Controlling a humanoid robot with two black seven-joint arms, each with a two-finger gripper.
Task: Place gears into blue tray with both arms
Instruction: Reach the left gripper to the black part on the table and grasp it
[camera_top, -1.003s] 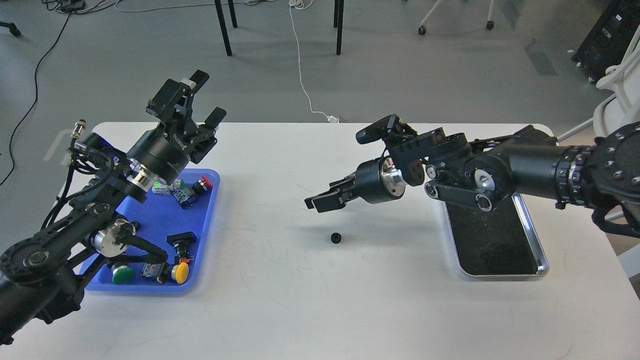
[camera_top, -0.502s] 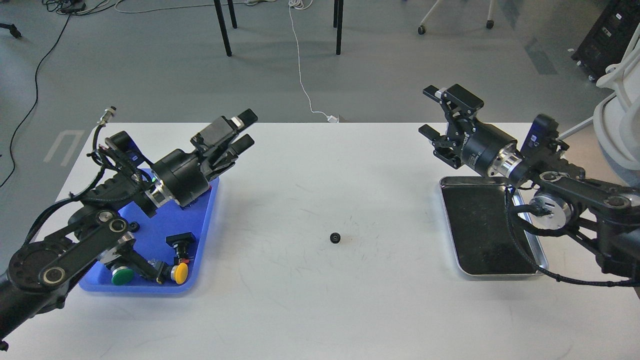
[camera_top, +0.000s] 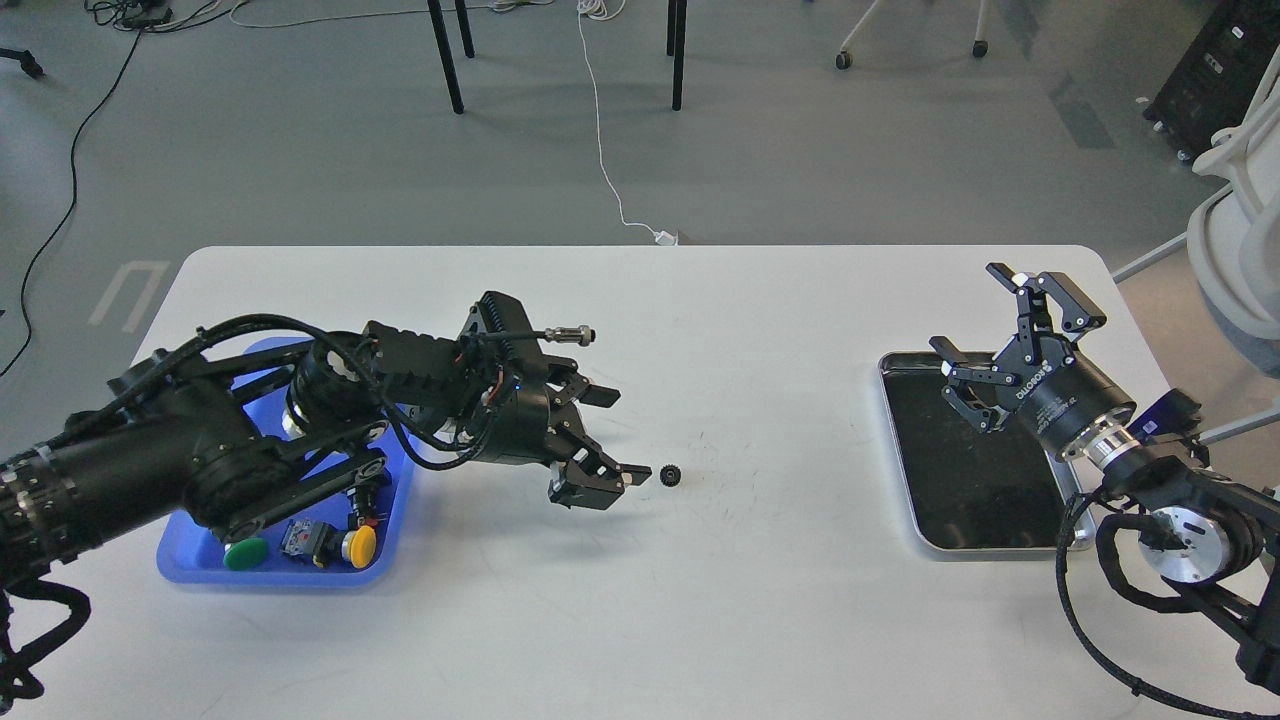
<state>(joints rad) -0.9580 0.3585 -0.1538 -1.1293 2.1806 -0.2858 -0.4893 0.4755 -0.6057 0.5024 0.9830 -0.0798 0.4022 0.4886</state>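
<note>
Since half a second ago we're swinging left gripper (camera_top: 610, 433), jaws spread and empty, beside the gear (camera_top: 671, 475); we're judging it tiny, rigid, light, best pinched across its toothed rim, while right gripper (camera_top: 1003, 325) is drawing back wide and empty.

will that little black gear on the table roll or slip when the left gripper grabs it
The gear lies flat, so it probably won't roll. It looks stiff and light, so a finger of the open left gripper could nudge it sliding on the smooth white table.

You see a white table (camera_top: 700, 600), a silver metal tray (camera_top: 1070, 520) with dark bottom at its right, green (camera_top: 245, 553) and yellow (camera_top: 362, 541) push-buttons at left, grey floor behind with a white cable (camera_top: 600, 130), chair legs (camera_top: 448, 60).
</note>
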